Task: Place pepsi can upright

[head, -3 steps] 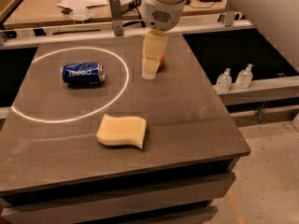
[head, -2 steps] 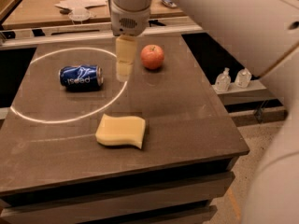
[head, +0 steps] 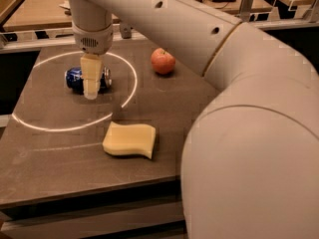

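The pepsi can point(head: 74, 78) lies on its side on the dark table point(head: 55, 158), inside a bright ring of light at the back left. It is dark blue with a silver end facing right. My gripper point(head: 90, 91) hangs straight down from the white arm, directly in front of the can's middle, and covers part of it. Its cream fingertips point(head: 90, 86) point down at the table, close above the can.
A red apple point(head: 163, 61) sits at the back, right of the can. A yellow sponge point(head: 130, 140) lies near the table's front. My large white arm point(head: 249, 148) fills the right side. Desks with clutter stand behind the table.
My gripper has moved left from beside the apple to right over the can. The can, apple and sponge have stayed in place.
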Motion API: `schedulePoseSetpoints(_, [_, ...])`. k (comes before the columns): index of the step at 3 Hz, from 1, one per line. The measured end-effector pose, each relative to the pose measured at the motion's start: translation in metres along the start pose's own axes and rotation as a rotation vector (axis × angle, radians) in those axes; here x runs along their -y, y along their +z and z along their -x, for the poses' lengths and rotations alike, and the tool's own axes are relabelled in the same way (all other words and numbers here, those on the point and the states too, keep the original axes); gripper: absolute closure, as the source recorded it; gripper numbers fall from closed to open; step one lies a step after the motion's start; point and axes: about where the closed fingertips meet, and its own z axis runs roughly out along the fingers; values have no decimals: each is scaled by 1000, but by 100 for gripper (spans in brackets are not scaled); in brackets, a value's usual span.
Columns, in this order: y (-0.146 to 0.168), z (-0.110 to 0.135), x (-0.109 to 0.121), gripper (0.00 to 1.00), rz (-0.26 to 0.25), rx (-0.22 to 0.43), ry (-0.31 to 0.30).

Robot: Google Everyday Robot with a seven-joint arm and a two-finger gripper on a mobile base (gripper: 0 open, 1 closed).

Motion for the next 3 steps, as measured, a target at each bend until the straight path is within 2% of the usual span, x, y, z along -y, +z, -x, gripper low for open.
schedulePoseSetpoints(1, [33,31,-1,0,45,16,0])
schedulePoseSetpoints(2, [50,45,8,0,65,34,14])
schedulePoseSetpoints(3, [64,49,18,25,82,17,30])
